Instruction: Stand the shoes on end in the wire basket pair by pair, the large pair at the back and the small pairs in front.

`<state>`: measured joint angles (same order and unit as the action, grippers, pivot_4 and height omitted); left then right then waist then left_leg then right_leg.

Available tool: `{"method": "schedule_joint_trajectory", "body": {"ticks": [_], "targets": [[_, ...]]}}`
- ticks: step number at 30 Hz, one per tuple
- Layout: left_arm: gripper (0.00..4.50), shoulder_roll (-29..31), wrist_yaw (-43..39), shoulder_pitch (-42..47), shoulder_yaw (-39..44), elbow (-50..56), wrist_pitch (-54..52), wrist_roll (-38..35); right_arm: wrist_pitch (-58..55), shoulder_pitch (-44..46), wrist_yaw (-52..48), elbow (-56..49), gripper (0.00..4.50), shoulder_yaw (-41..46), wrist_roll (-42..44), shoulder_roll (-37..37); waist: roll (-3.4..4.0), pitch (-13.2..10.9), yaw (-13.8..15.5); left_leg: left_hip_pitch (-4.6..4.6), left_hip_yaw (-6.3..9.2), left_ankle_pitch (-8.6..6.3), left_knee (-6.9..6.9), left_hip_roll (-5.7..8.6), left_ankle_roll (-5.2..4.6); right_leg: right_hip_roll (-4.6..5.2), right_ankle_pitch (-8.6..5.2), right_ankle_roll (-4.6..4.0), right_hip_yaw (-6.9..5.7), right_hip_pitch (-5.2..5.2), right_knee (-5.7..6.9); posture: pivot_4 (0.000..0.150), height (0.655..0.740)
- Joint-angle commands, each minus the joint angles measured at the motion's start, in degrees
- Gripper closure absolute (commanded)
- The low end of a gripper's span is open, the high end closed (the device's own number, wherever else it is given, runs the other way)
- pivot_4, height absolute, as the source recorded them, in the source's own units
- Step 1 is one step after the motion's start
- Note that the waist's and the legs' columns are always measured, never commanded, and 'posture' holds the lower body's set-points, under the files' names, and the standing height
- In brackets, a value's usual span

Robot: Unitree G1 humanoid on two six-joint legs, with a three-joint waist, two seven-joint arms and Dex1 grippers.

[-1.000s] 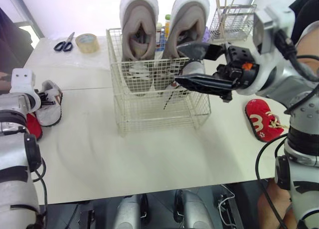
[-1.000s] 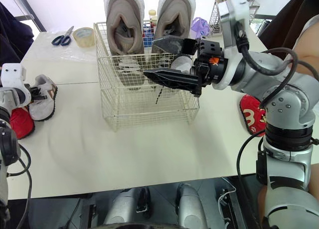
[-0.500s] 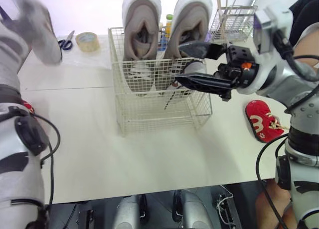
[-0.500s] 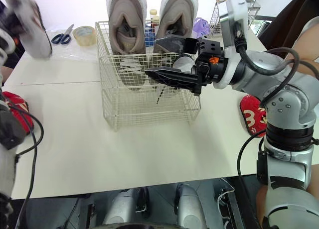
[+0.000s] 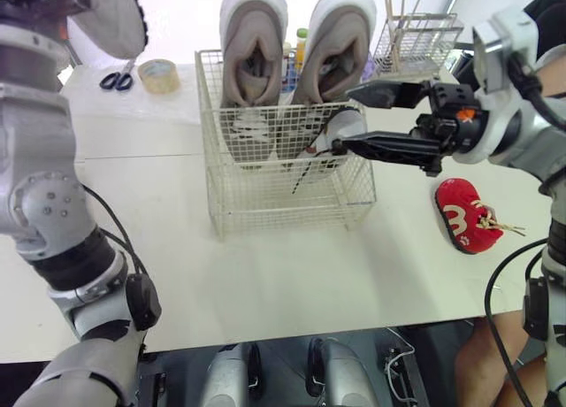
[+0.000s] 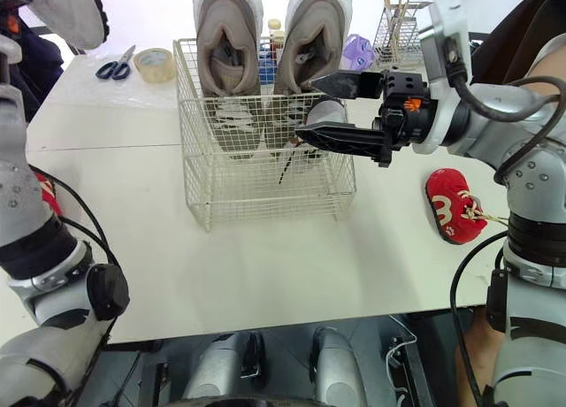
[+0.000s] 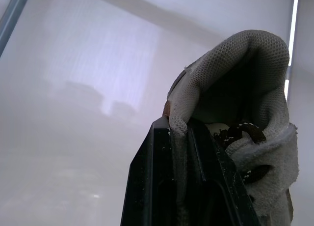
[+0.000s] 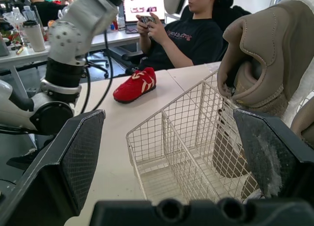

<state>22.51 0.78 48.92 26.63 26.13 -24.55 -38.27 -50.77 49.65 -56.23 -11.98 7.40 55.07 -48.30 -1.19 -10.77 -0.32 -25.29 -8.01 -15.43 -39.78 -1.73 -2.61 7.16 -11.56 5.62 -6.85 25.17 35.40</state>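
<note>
Up goes our left gripper (image 7: 179,128), pinching the small grey shoe (image 5: 110,13); right gripper (image 5: 347,119) hangs spread at the basket (image 5: 265,208). Next, we stand it in front.

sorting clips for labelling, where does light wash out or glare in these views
Left eye view: the backdrop behind the large shoes is blown out white, and the table shows only faint shadows near the wire basket. Left wrist view: a bright strip glares beside the small grey shoe. Right wrist view: even light, and the red shoe reads clearly.
</note>
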Motion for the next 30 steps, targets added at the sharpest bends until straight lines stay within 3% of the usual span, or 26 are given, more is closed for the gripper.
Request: {"method": "schedule_joint_trajectory", "body": {"ticks": [1,12,30], "targets": [[4.47,-2.01,0.63,-2.95,-3.07,4.68,1.70,0.22,1.11,1.89,-0.74,-0.14,0.00,0.64,-0.77,0.21,0.03,0.02,0.03,0.00,0.01,-0.01,-0.05,0.00,-0.01,0.00,0.01,-0.02,0.00,-0.02,0.01,0.150,0.7400],[4.47,-9.43,-7.74,-16.84,-16.70,1.86,16.72,13.12,-0.69,3.19,-0.53,-1.29,0.00,0.35,-0.75,0.60,0.04,0.02,1.22,-0.04,0.03,-0.04,-0.20,-0.04,-0.06,-0.04,0.04,-0.07,-0.02,-0.04,0.01,0.150,0.7400],[4.47,-20.69,-13.48,-19.78,-25.38,-23.80,46.88,27.94,-4.23,2.84,4.04,-5.50,0.00,2.22,2.20,0.60,0.11,0.07,1.14,-0.06,0.01,-0.14,-0.26,-0.08,-0.23,0.02,0.08,-0.14,-0.04,-0.04,-0.03,0.150,0.7400]]}}
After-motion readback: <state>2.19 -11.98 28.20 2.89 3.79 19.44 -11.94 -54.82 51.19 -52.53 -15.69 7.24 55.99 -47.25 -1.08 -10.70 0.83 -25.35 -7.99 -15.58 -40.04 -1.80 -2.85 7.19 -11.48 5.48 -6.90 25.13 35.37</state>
